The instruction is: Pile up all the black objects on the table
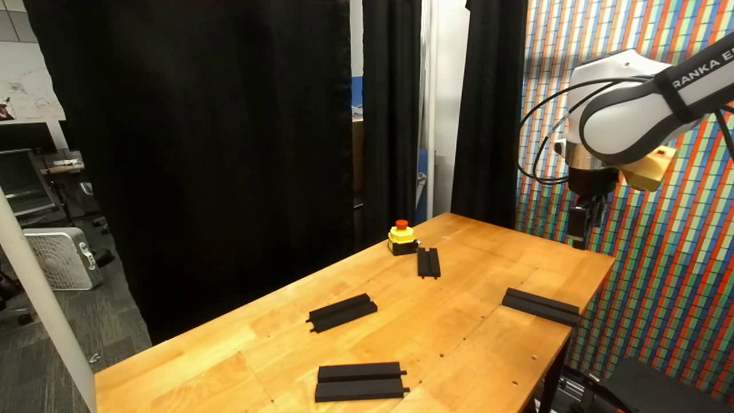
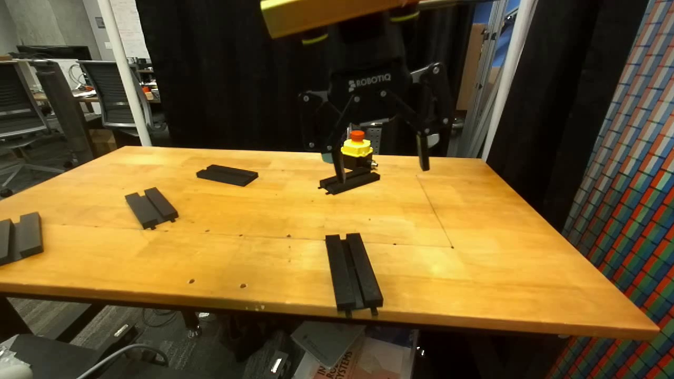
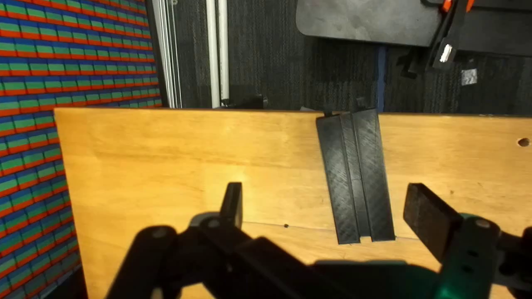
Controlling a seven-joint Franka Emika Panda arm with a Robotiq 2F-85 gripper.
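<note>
With black two-fingered claw (image 3: 323, 203) spread wide, empty, likely readies first pick-up; should centre over grooved black rectangular plate (image 3: 355, 176) below, then descend.

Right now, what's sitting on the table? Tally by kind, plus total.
Black grooved plates: 5 (one cut off by the picture edge in an exterior view)
Red-and-yellow stop button on its black base: 1
Total: 6
</note>
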